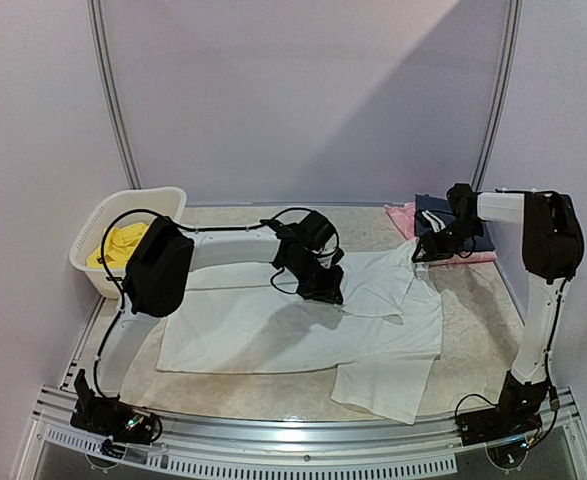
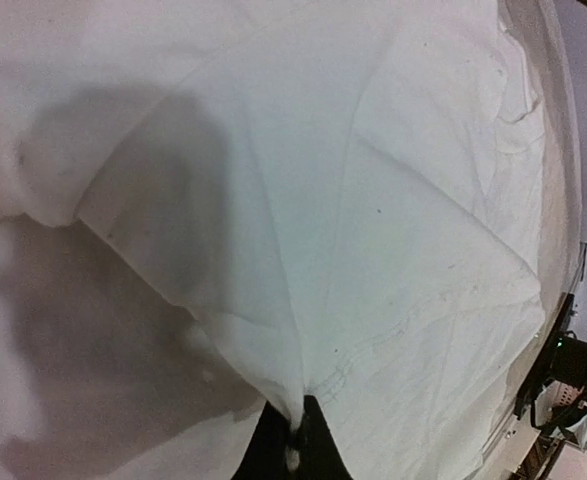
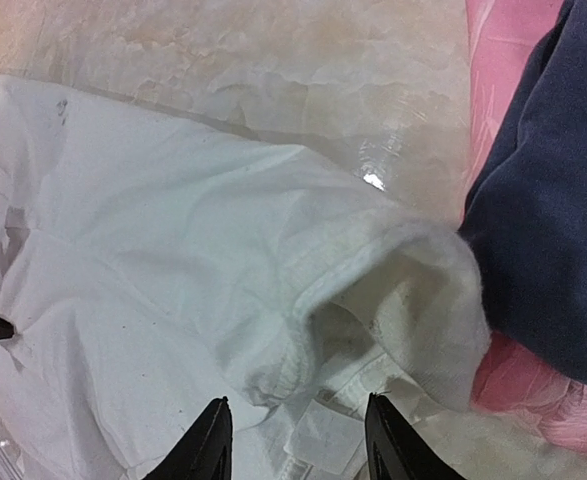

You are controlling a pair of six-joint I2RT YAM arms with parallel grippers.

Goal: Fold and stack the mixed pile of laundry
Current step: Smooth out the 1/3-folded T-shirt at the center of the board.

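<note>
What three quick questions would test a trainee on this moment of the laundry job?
1. True or false: the yellow shorts lie inside the basket.
2. Multiple choice: what is the left tool pinching? A) the white T-shirt B) the yellow shorts C) the basket rim
3. Short answer: is the right tool, above the shirt's collar, open or shut?

Key
1. True.
2. A: a fold of the white T-shirt is gathered between its fingers.
3. Open, with the collar below the gap and nothing gripped.
</note>
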